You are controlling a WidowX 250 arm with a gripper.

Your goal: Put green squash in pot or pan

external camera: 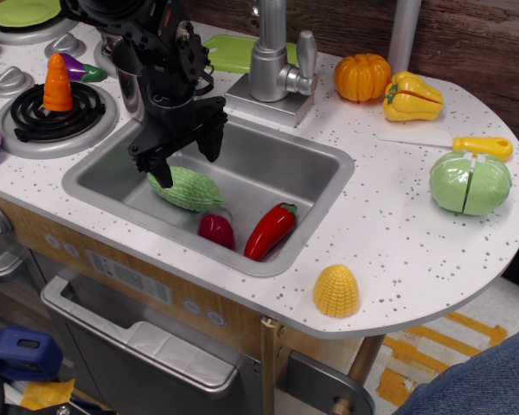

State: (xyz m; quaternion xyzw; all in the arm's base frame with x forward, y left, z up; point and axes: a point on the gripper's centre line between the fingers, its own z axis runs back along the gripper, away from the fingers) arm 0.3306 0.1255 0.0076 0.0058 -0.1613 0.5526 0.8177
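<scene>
The green squash point(190, 190), light green and bumpy, lies on its side in the sink point(316, 169), at the left of the basin. My gripper point(190, 164) is open and hangs just above it, with one finger by the squash's left end and the other behind its top edge. It holds nothing. The steel pot point(126, 82) stands on the counter behind the sink's left corner and is mostly hidden by my arm.
A red pepper point(271, 231) and a dark red vegetable point(216, 230) lie in the sink beside the squash. The faucet point(272, 52) stands behind the sink. On the stove are a carrot point(58, 84) and an eggplant point(80, 69). On the right are a pumpkin point(362, 76), a yellow pepper point(413, 97), a knife point(480, 145), a split pale-green vegetable point(470, 182) and corn point(336, 290).
</scene>
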